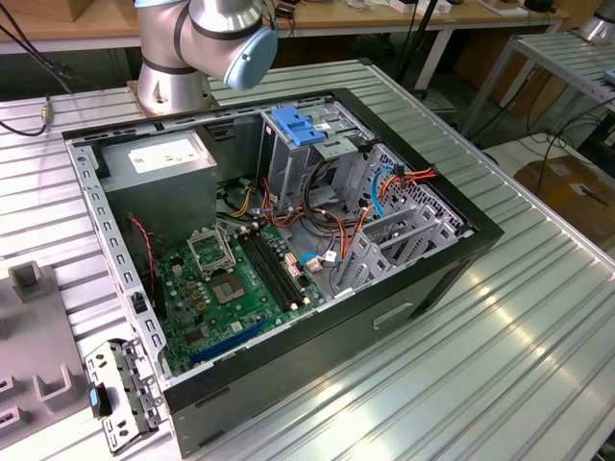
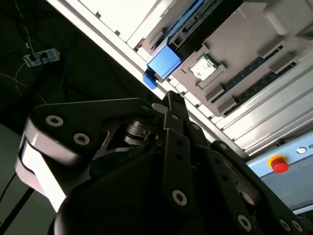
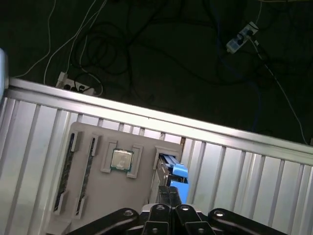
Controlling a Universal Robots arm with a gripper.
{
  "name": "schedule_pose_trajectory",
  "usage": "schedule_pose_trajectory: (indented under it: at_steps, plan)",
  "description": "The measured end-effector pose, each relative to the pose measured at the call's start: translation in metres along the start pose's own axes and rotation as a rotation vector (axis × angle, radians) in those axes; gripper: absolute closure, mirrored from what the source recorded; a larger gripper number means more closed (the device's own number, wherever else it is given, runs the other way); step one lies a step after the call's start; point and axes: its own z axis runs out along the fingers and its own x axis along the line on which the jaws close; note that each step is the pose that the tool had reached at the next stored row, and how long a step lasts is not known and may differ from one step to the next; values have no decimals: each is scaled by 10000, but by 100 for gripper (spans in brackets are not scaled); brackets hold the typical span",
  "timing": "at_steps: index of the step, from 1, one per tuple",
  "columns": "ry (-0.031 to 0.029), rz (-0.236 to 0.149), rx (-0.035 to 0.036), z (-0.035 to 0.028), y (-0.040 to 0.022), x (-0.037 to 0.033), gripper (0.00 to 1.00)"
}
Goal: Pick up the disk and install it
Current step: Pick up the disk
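Note:
In both wrist views the disk [image 3: 177, 172] [image 2: 164, 63] stands on edge in a slot of a grey fixture plate [image 3: 105, 196], its bright blue rail facing the camera. My gripper [image 3: 169, 192] [image 2: 173, 98] hovers well above that blue rail, fingers drawn together, with nothing seen between them and a wide gap to the disk. In the exterior view the open computer case [image 1: 461, 252] lies on the ribbed table, with its metal drive cage [image 1: 288, 163] at the far side.
The fixture also holds a processor chip [image 3: 121, 159] [image 2: 200, 68] and long memory sticks [image 3: 66, 171]. A light blue latch plate [image 1: 298, 125] tops the drive cage. A red button [image 2: 279, 164] sits on a control pendant beside the table. Cables and a power strip [image 3: 239, 39] lie on the dark floor beyond the table's edge.

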Motion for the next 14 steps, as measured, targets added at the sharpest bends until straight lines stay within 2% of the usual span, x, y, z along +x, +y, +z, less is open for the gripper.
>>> schedule_pose_trajectory:
  at_steps: [14]
  plan:
    - [49, -1059, -10, 0, 0, 0, 89]
